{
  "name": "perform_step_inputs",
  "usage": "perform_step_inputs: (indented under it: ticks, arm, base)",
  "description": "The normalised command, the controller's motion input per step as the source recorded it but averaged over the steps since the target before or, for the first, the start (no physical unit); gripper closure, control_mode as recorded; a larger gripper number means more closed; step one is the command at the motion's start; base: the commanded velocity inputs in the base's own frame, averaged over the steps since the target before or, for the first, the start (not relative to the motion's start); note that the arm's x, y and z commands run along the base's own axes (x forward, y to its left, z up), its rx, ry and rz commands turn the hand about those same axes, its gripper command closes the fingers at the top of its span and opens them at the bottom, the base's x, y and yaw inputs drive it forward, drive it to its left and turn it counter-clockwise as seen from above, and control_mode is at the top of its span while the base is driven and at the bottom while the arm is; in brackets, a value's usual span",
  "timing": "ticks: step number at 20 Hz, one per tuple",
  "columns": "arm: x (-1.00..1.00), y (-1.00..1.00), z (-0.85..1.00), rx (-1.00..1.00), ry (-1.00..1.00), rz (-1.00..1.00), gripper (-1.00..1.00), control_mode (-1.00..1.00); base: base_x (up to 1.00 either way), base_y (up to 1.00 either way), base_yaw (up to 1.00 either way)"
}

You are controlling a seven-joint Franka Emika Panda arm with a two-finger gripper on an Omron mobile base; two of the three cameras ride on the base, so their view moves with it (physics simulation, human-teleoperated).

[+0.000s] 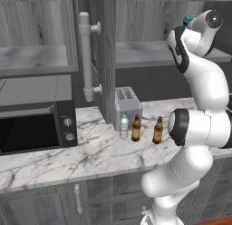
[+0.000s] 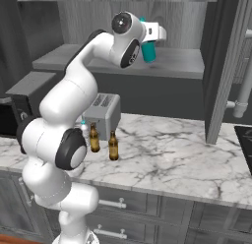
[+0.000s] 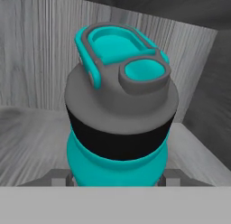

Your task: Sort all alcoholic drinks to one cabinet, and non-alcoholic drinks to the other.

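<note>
In the left base view, at the far left, we see a black microwave (image 1: 36, 126) on the marble counter (image 1: 90, 156). Right of it, an open cabinet door with its pale bar handle (image 1: 86, 56) hangs in the upper middle of the frame. Below the door stands a grey toaster (image 1: 127, 104), and just in front of it the clear water bottle (image 1: 123, 126), then one beer bottle (image 1: 136, 129) just beside it, then a second beer bottle (image 1: 157, 130) a little apart to the right. All three stand upright on the counter.

Further right, at the upper right of that frame, our arm reaches up to the grey shelf of the wall cabinet (image 1: 145, 54). In the right base view the teal flask (image 2: 148, 50) shows at the top centre, its base at or just above the shelf; we cannot tell whether it touches. The hand view shows the flask's grey and teal cap close up, with the gripper (image 3: 118, 175) at the bottom of the frame, its fingers closed partway around the flask's body and holding it.

We judge the step in hand to be placing the flask, a non-alcoholic drink, in this cabinet. The next move calls for settling it flat on the shelf, letting the fingers part, and drawing back without tipping it. Three drinks are left on the counter; the water bottle belongs with the flask, and the two beers go to the other cabinet.
</note>
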Motion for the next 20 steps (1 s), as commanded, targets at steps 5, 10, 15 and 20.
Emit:
perform_step_inputs:
  ticks: [5, 10, 15, 20]
  arm:
    - [0.07, 0.0, 0.0, 0.0, 0.03, 0.0, 1.0, -1.0]
    - [0.01, 0.0, 0.0, 0.0, 0.02, 0.0, 1.0, -1.0]
    - [0.0, 0.0, 0.0, 0.0, 0.01, 0.0, -1.0, -1.0]
    - [0.0, -0.01, 0.0, 0.0, 0.0, 0.0, -1.0, -1.0]
  base:
    - [0.0, 0.0, 0.0]
    - [0.0, 0.0, 0.0]
    - [0.0, 0.0, 0.0]
    - [0.0, 0.0, 0.0]
